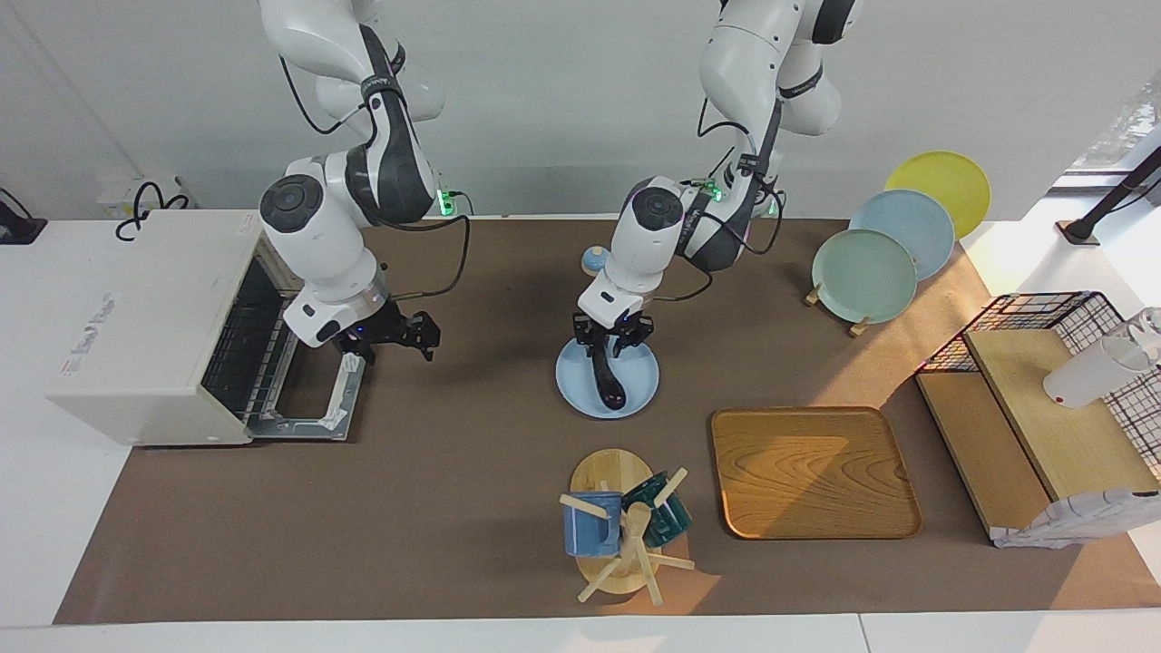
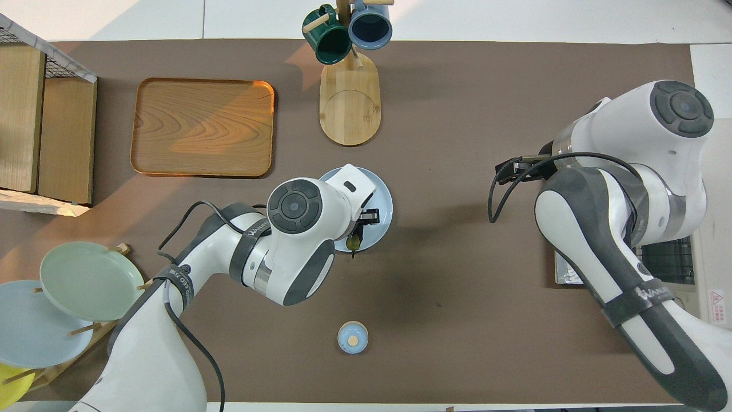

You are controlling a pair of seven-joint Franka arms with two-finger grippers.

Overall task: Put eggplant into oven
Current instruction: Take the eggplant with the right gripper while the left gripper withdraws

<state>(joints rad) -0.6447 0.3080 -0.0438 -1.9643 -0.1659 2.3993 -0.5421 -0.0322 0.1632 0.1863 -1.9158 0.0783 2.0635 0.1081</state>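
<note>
Facing view is showing the eggplant (image 1: 609, 379) lying on the light blue plate (image 1: 639, 399) near the middle of the table, its stem end pointing toward the robots, while the left gripper (image 1: 611, 334) is sitting right at that stem end; the fingers look parted around it, but whether they are pinching it or letting go I cannot tell. Setting the vegetable on a plate midway between the 2 arms reads as a handover spot, since the oven (image 1: 145, 326) is standing at the right arm's end of the table, apparently out of the left arm's easy reach. The oven's glass door (image 1: 307, 399) is lying dropped open flat on the table, giving a clear way to the wire rack inside. The right gripper (image 1: 401, 336) is hovering well above the table beside that open door, its fingers standing spread apart with nothing between them, seemingly readying itself to come over for the pickup. Overhead view is hiding most of the eggplant under the left arm's wrist, with only the olive stem tip (image 2: 353, 242) peeking out at the plate's rim nearer to the robots. Holding a slim, glossy, curved thing by its thin end looks slippery, so a grip nearer its middle would probably be steadier
</note>
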